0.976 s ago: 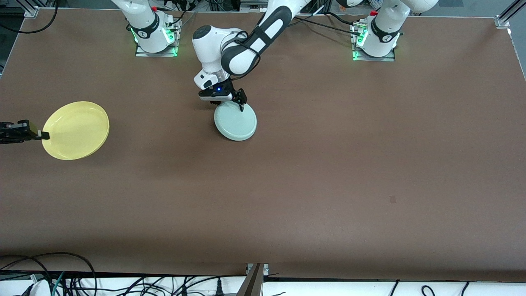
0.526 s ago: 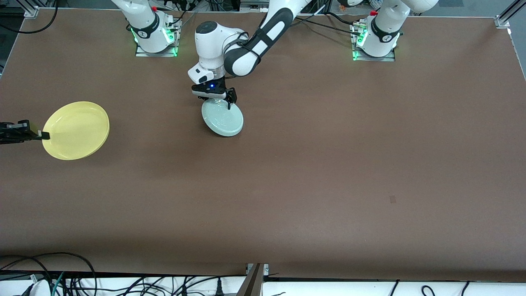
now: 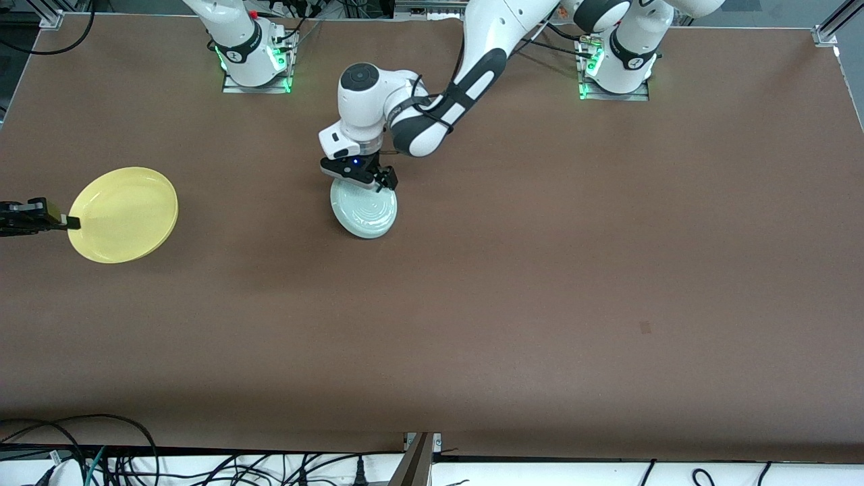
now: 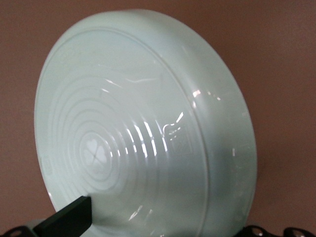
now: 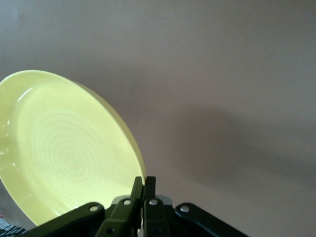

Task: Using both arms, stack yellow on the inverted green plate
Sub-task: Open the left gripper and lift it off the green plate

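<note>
**Over the brown table: two plates, one held up by its rim**

Over the middle of the matte brown tabletop, toward the robots' bases: green plate, round, pale mint, glossy, resting on the surface and tilted with its underside showing. White concentric rings across that underside, a small clover-like mark at the centre, a smooth rounded wall, bright glints from overhead lights in the left wrist view. Left gripper at its upper rim, fingers wide open at the edge, one black finger lying against the ringed face. Left arm stretched out from its base in a long bent reach, wrist turned downward over the plate.

At the right arm's end of the table: yellow plate, round, plain, low raised rim, hollow side up, faint concentric rings moulded into its floor. Gripped at the outer rim by the right gripper, fingers pressed together on the thin edge. Right gripper pointing steeply down, entering from the view's edge.
</note>
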Motion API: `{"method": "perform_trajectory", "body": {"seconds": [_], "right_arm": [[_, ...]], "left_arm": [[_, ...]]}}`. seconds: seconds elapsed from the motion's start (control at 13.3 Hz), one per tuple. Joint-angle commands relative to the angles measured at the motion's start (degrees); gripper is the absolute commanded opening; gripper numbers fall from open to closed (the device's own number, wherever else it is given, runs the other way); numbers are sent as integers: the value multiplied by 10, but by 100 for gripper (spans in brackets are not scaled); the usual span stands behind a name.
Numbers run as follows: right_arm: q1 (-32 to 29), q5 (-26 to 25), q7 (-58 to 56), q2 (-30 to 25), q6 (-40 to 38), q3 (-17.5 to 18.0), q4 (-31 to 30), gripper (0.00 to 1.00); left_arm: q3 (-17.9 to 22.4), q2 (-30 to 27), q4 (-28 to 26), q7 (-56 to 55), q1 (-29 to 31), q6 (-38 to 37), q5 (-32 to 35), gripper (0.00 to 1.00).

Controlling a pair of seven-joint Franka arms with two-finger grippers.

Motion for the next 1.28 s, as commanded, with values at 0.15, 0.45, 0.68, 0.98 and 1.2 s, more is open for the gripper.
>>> {"method": "perform_trajectory", "body": {"seconds": [0.15,0.45,0.68,0.98,1.2], "right_arm": [[-4,-2,-10,1,-11,0,6,0],[-4,1,-16,17,-7,0,5,0],[-4,1,-35,31,-6,0,5,0],[4,2,-29,55,18,5,4,0],[42,5,-24,69,34,6,-17,0]], "left_arm": [[-6,-63,-21,172,39,-177,-16,100],[-6,-109,-20,258,39,-324,-14,100],[-6,-131,-16,300,39,-372,-13,100],[-2,-155,-10,290,85,-373,-23,100],[-7,-206,-10,290,176,-374,-44,100]]}}
